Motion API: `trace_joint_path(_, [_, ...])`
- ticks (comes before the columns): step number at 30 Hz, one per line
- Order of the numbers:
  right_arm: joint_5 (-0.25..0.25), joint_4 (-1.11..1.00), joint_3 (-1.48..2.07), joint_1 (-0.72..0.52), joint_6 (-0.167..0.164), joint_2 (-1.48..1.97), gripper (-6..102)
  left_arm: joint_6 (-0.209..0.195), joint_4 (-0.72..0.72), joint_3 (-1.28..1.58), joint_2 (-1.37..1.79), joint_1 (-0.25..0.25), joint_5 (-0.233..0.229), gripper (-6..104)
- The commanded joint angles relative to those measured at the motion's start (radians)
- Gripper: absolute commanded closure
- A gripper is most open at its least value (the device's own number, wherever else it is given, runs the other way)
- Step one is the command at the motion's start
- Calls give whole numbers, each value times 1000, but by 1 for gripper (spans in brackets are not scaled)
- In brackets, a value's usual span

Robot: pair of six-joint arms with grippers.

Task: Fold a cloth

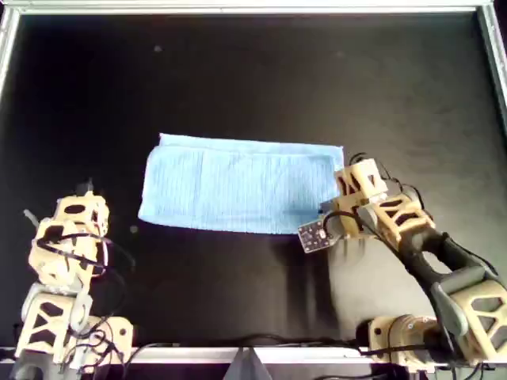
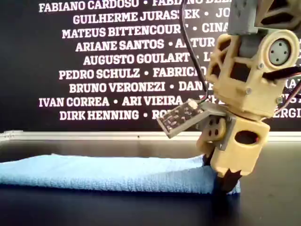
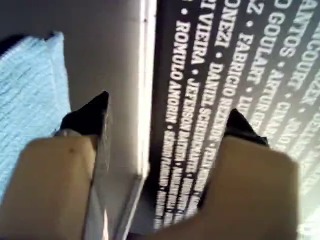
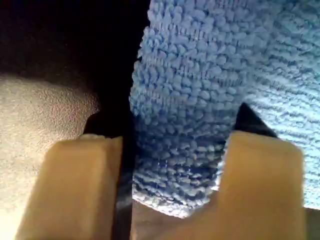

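The light sky-blue cloth (image 1: 238,186) lies as a wide flat rectangle in the middle of the black table. My second gripper (image 1: 342,207) is down at the cloth's right edge in the overhead view. Its jaws are open, with the cloth's edge (image 4: 210,60) between the two dark fingertips (image 4: 107,125). In the exterior view this gripper (image 2: 228,181) touches the cloth's (image 2: 108,172) right end. My first gripper (image 1: 75,212) is held back at the overhead view's lower left, away from the cloth. It is open and empty (image 3: 167,115), with the cloth (image 3: 25,85) off to one side.
A metal frame (image 1: 238,8) borders the black table. A black banner with white names (image 2: 108,59) stands behind the table. A small circuit board (image 1: 313,235) sticks out from the second arm's wrist, just off the cloth's near right corner.
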Motion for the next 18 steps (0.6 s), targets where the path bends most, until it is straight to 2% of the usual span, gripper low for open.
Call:
trace_joint_path(1, [0, -38, -15, -14, -3, 28, 43, 11, -3, -14, 17, 15, -3, 18])
trace_joint_path(8, [0, -38, -34, -15, -5, 29, 89, 11, -3, -14, 17, 18, -3, 18])
trace_joint_path(10, [9, -38, -32, -17, -15, 29, 100, 11, -3, -14, 17, 18, -3, 18])
trace_joint_path(14, [15, -37, -12, -58, -21, 31, 94, 11, -3, -14, 17, 18, -3, 18])
trace_joint_path(16, [15, -37, -34, -132, -21, 29, 94, 11, -3, -14, 17, 18, -3, 18])
trace_joint_path(18, [-2, -38, -46, -218, -6, 40, 94, 11, -3, -14, 17, 18, -3, 18])
